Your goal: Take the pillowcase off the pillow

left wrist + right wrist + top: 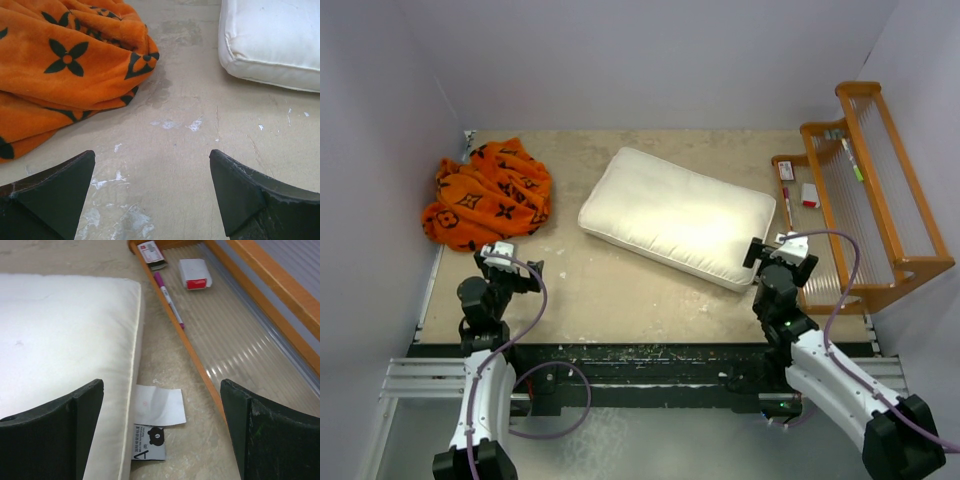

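Pale walls close in a worn beige tabletop (620, 300), scuffed with white flecks. Low over a bare patch of it hangs the left gripper (151, 155), its dark jaws spread wide with nothing between them. Just ahead and to its left lies the bright orange plush pillowcase printed with dark brown flower and diamond motifs (485, 195), crumpled in a heap at the far left of the table and entirely off the pillow.

The right gripper (160, 390) is likewise wide open and empty, poised at the near right corner of the plump rectangular cream-white pillow (675, 215). The pillow lies bare and slantwise mid-table, apart from the pillowcase. A small white fabric tag (157, 407) sticks out from its edge, flat on the table. Further right stands an orange-brown wooden rack with a clear ribbed panel (880, 200). It holds a pink-capped pen (169, 300), a small white-and-red box (195, 275) and a card (151, 252).
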`<state>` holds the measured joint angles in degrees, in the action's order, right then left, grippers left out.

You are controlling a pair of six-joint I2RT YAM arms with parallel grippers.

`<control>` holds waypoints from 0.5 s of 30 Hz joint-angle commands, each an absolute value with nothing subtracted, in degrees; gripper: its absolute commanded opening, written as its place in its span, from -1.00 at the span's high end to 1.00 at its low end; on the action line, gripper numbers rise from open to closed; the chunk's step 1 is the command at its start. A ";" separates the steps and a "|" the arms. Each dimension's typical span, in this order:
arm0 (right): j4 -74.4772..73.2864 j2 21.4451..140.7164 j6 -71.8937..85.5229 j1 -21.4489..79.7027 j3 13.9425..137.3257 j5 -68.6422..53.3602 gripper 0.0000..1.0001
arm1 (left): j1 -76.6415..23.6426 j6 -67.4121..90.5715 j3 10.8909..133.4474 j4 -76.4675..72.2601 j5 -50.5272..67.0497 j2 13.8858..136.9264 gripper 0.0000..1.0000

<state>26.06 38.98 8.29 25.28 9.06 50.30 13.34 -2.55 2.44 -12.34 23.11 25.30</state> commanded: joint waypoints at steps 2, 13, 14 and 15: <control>28.31 38.21 4.24 24.44 8.98 41.88 -1.00 | 13.23 -1.86 2.59 -14.20 22.85 25.06 -0.99; 27.30 38.62 3.14 18.96 9.76 32.17 -1.00 | 13.16 -1.94 2.64 -14.33 22.85 25.30 -0.99; 27.08 40.76 3.11 18.00 10.81 30.39 -1.00 | 13.17 -1.93 2.63 -14.26 22.85 25.09 -0.99; 26.43 42.68 3.15 17.29 11.72 28.34 -0.99 | 13.18 -1.87 2.54 -14.16 22.85 24.93 -0.99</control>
<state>26.02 37.60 4.10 19.73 7.81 35.18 13.34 -2.55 2.44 -12.36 23.11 25.28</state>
